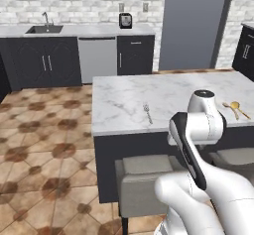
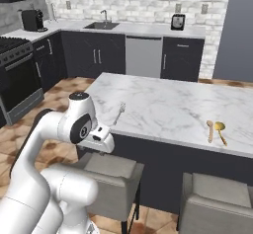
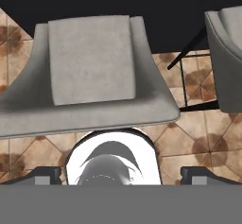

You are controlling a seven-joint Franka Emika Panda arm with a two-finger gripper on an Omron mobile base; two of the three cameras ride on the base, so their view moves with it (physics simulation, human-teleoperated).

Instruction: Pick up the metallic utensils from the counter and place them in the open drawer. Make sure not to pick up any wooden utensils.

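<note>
Marble counter (image 1: 129,97) bears fork (image 1: 147,113), above open claw (image 3: 121,175).

My arm (image 2: 54,144) folds up at seven o'clock, its wrist hanging over a grey stool (image 2: 106,176). Ahead lies the marble counter (image 2: 168,104). A small silver fork (image 2: 119,112) rests near its nine o'clock edge. Well apart, at three o'clock, a wooden utensil (image 2: 210,130) lies just beside a yellow round-headed one (image 2: 220,130). A second stool (image 2: 217,206) sits at five o'clock.
</note>
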